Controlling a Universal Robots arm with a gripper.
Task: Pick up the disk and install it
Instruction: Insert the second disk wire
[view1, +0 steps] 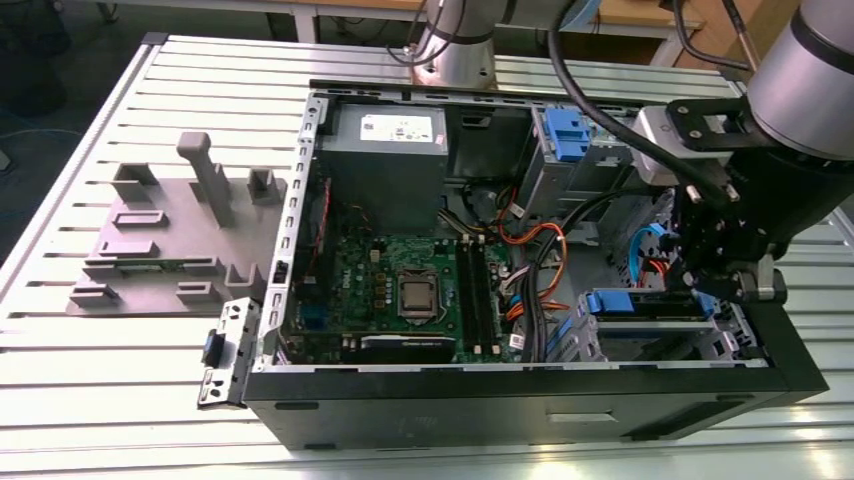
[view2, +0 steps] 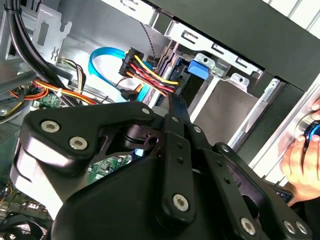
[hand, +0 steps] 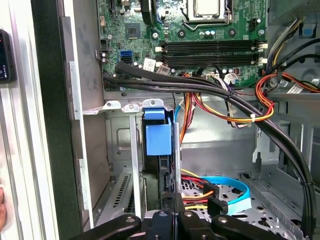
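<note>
A grey ribbed table (view1: 80, 400) is seen at the exterior view's left, then the open black computer case (view1: 534, 410). At its right, the black gripper (view1: 710, 270) stands over the blue-railed silver disk (view1: 638, 303) (stiff, fairly heavy, shock-sensitive; best held by its rails), seated in its bay. The gripper's fingers are shut.

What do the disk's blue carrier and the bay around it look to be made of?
The blue carrier on the disk looks like moulded plastic: matte, evenly coloured, with soft edges. The bay looks like bare sheet steel: grey, stamped holes, folded tabs.
</note>
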